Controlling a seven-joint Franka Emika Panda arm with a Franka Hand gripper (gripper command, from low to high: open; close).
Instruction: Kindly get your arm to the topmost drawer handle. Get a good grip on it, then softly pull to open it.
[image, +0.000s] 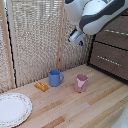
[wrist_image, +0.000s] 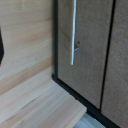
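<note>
My arm, glossy white with dark grey joints, reaches in from the top of the exterior view. Its gripper hangs in front of the woven screen, apart from the brown drawer unit on the exterior view's right. Two drawer fronts show there, each with a thin silver handle: the upper handle is partly covered by my arm, the lower handle is in full view. The wrist view shows a brown drawer front with one silver handle some way off. The dark edge of one finger shows at its left edge.
On the wooden table stand a blue mug, a pink cup, a small orange block and a white plate at the near corner on the exterior view's left. A woven screen closes the back.
</note>
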